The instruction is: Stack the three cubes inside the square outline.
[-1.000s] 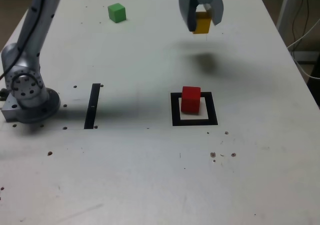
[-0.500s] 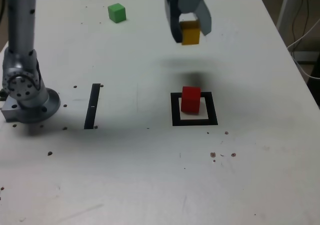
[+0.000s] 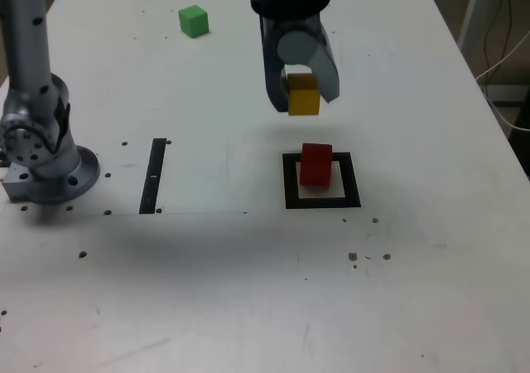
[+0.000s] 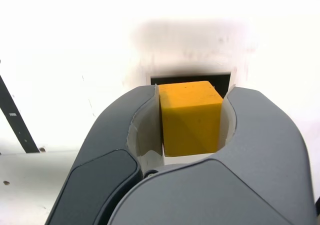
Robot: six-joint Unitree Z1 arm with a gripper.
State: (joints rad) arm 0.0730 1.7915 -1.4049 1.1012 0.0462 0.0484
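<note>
Clamped tight on the yellow cube [image 3: 304, 95] in the gripper [image 3: 301, 89], up in the air just short of the red cube [image 3: 315, 164] sitting in the square outline [image 3: 290, 192]. Needs squaring over red, lowering straight, releasing only on contact. Hidden from the wrist view: red itself, only a sliver of outline showing; far back, green cube [image 3: 194, 21] waiting.

A white table [image 3: 248, 290] carries everything. Flat on it, toward the exterior view's right, lies the square outline [image 3: 322, 202], a black frame with a pale centre; the red cube [image 3: 315, 164] stands inside it, toward its far edge. A narrow black strip [image 3: 153, 175] lies to the left, and left of that sits the arm's grey base [image 3: 45, 170]. The green cube [image 3: 194, 21] rests near the far edge. Small dark specks dot the tabletop.
</note>
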